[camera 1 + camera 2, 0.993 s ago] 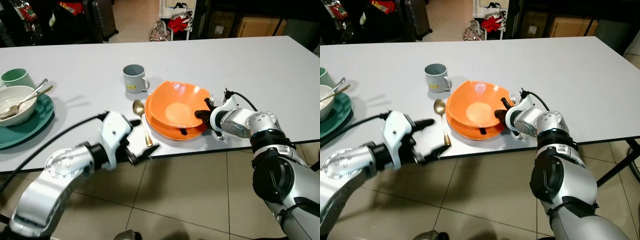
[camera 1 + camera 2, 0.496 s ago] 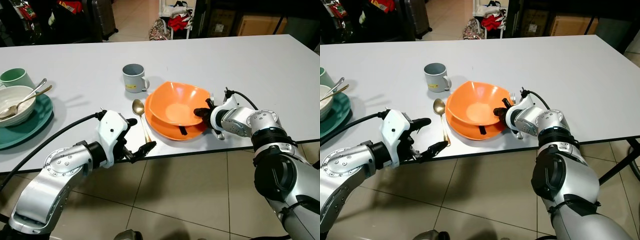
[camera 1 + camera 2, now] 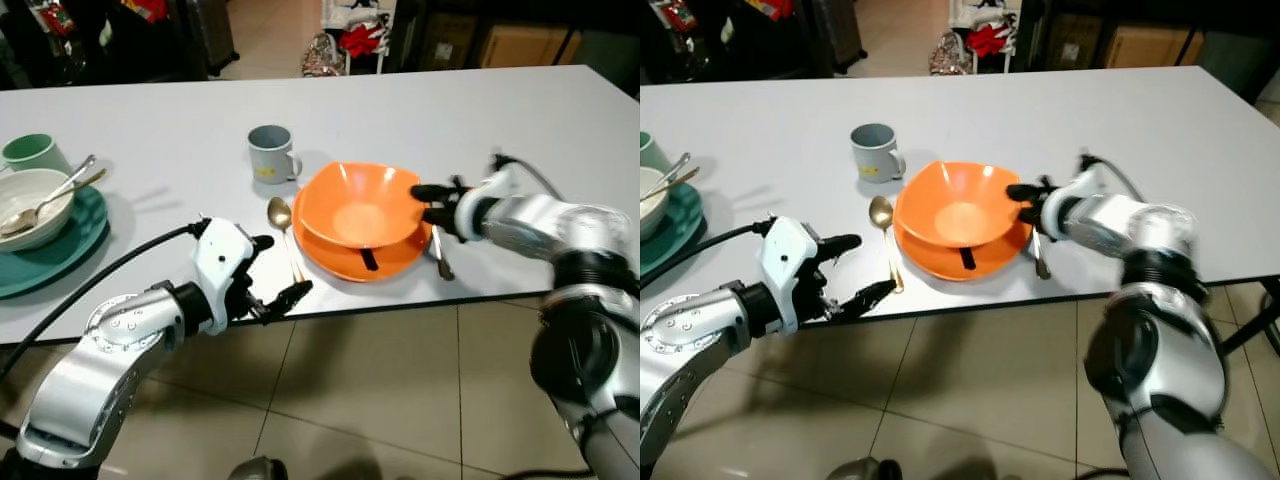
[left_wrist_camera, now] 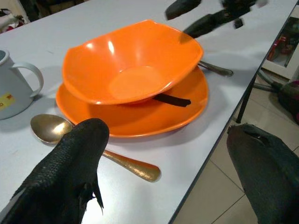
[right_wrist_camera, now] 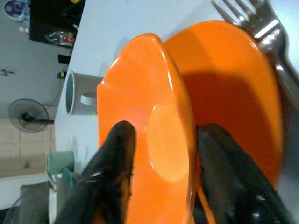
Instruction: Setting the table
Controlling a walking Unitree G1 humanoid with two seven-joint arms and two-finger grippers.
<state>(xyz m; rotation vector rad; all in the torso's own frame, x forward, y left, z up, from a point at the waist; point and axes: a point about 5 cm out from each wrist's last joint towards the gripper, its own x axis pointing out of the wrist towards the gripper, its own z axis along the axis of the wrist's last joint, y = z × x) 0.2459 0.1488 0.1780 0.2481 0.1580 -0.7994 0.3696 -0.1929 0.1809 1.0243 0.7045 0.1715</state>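
An orange bowl (image 3: 360, 205) rests on an orange plate (image 3: 372, 258) near the table's front edge, with a black strip under the bowl. A gold spoon (image 3: 284, 235) lies left of the plate and a silver fork (image 3: 440, 255) right of it. My right gripper (image 3: 432, 201) is at the bowl's right rim, open; in the right wrist view its fingers (image 5: 119, 154) straddle that rim. My left gripper (image 3: 278, 270) hangs open just off the table's front edge, by the spoon's handle, holding nothing.
A grey mug (image 3: 268, 154) stands behind the spoon. At the far left a white bowl (image 3: 32, 208) with cutlery sits on a teal plate (image 3: 60, 250), beside a green mug (image 3: 32, 153). Tiled floor lies below the table edge (image 3: 400, 300).
My right arm has moved mainly upward and is blurred; its fingers have loosened from the bowl's rim. The bowl has settled level on the plate. The left arm has barely moved.
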